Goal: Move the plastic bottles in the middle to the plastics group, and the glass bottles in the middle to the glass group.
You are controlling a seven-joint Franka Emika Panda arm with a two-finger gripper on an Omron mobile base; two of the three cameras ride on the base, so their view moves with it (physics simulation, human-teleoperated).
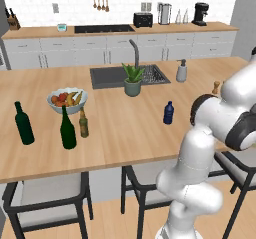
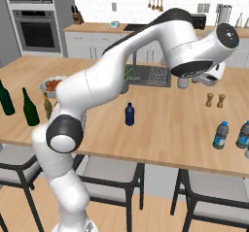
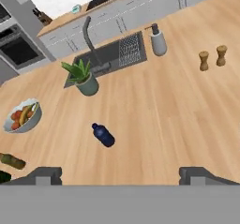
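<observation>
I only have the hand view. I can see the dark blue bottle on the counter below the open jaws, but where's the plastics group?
Observer: At least two pale bluish bottles stand near the front edge of the counter, on the stool side of the shakers.
Operator: That brown bottle at the edge of my picture, is it upright?
Observer: Yes. The amber bottle stands upright, close beside a green wine bottle, in front of the fruit bowl.
Operator: How many green ones are there?
Observer: Two. The second green wine bottle stands apart, farther from the amber bottle.
</observation>
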